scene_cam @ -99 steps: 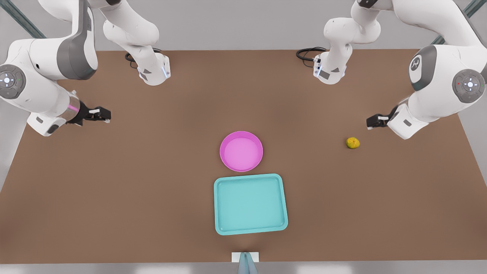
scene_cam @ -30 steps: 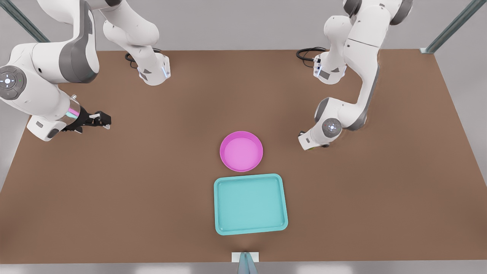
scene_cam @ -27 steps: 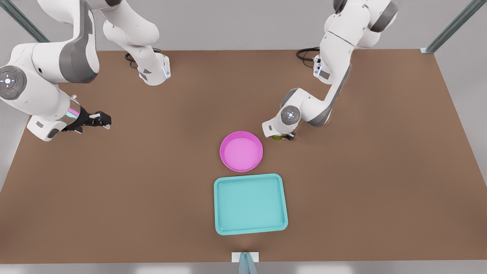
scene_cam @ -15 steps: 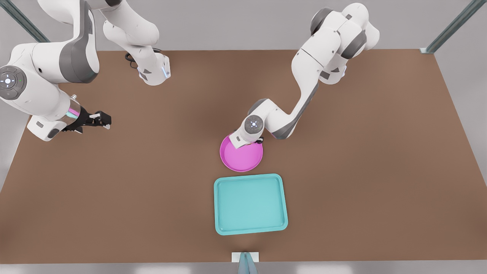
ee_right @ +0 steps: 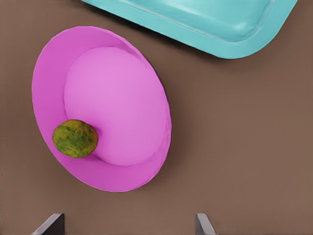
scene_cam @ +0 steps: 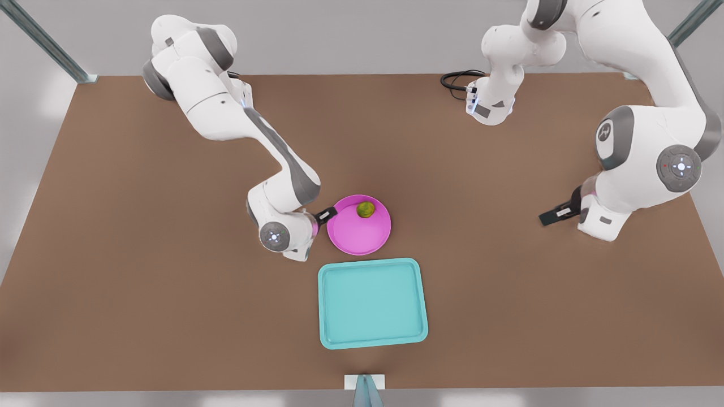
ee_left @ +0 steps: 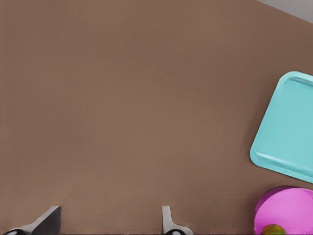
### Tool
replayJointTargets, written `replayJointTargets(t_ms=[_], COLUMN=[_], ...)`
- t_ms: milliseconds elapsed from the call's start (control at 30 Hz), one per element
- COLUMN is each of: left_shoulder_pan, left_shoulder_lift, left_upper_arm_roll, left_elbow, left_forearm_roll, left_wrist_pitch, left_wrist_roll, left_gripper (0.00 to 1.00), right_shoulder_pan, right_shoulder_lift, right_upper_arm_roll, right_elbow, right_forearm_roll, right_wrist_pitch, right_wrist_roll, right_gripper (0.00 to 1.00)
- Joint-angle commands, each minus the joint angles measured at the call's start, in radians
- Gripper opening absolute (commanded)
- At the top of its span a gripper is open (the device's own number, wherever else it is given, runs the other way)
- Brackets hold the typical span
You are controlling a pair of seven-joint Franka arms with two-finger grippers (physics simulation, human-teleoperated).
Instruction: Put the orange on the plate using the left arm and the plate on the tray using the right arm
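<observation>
The orange (scene_cam: pixel 366 210) lies free on the pink plate (scene_cam: pixel 359 234), on the plate's far side against the rim. The right wrist view has the orange (ee_right: pixel 75 138) on the plate (ee_right: pixel 117 103) just ahead of my right gripper (ee_right: pixel 126 226), which is open. In the front view that right gripper (scene_cam: pixel 327 213) sits low at the plate's left rim. The teal tray (scene_cam: pixel 371 302) lies bare just in front of the plate. My left gripper (scene_cam: pixel 547 218) waits open far off at the front view's right, over bare table (ee_left: pixel 107 227).
Both arm bases stand at the table's back edge, with black cables (scene_cam: pixel 458 79) beside the one on the front view's right. A small white marker (scene_cam: pixel 365 381) sits at the front edge. Brown table stretches wide on both sides of the tray.
The left arm has let go of the orange on the plate and pulled back to the front view's right. The right arm has swung in from the far left to the plate's rim.
</observation>
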Motion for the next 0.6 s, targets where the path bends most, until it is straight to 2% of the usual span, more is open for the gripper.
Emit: replayJointTargets(t_ms=[0, 100, 233, 400, 567], left_shoulder_pan=[0.038, 0.034, 0.03, 0.03, 0.03], left_shoulder_lift=[-0.02, -0.007, 0.029, 0.029, 0.043], left_upper_arm_roll=[-0.048, -0.057, -0.088, -0.102, -0.099], left_elbow=[-0.017, -0.003, 0.018, 0.02, 0.02], left_forearm_roll=[0.017, -0.008, -0.068, -0.069, -0.115], left_wrist_pitch=[-0.048, -0.136, -0.105, -0.104, -0.088], left_wrist_roll=[0.466, 0.461, 0.456, 0.453, 0.45], left_gripper=[1.0, 1.0, 1.0, 1.0, 1.0], right_shoulder_pan=[0.0, -0.007, -0.02, -0.023, -0.023], right_shoulder_lift=[-0.001, -0.009, -0.026, -0.067, -0.037], right_upper_arm_roll=[0.001, 0.001, 0.001, 0.002, 0.002], right_elbow=[-0.031, -0.092, -0.161, -0.327, -0.328], right_forearm_roll=[0.108, 0.158, 0.157, 0.157, 0.16], right_wrist_pitch=[0.238, 0.281, 0.312, 0.513, 0.548], right_wrist_roll=[0.399, 0.403, 0.403, 0.307, 0.292], right_gripper=[1.0, 1.0, 1.0, 1.0, 1.0])
